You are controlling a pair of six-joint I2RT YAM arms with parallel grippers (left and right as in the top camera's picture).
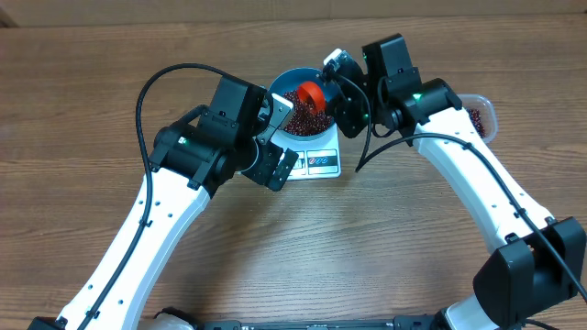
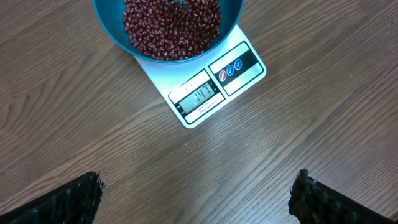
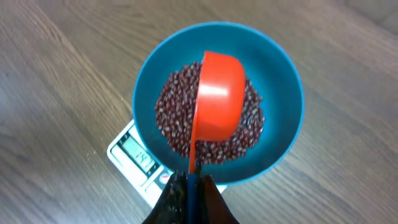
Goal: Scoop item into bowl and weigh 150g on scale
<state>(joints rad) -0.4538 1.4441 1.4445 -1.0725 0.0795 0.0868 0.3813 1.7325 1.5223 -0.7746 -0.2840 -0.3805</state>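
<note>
While the right gripper (image 3: 191, 180) is pinched tight on the thin handle of the orange scoop (image 3: 217, 99), the scoop sticks straight out in front of it. The handle runs from the jaws out over the middle of the blue bowl (image 3: 283, 81). The cup end looks tipped over, with its round back up, so I think it has no beans left in it.

The beans (image 3: 171, 118) lie in a heap in the bowl, right under the scoop. The bowl sits on the white scale (image 3: 127, 149), and the scale's little screen pokes out on the side nearest me. The number looks a bit under what is wanted, but the last digit is hard to read.

The left gripper (image 2: 196, 199) is spread wide and holds nothing. The bowl and scale are in front of it, near but not touching.

The right arm is the one with the scoop, so it is the one to fetch more. A clear tub (image 1: 481, 115) with a few beans sits out past this gripper's outer side, away from the left arm, and the arm half hides it. I think only a small pinch of beans is needed. The way out to the tub looks open, with bare table (image 1: 92, 92) around. The tight spot is over the bowl, where both grippers are close together.
</note>
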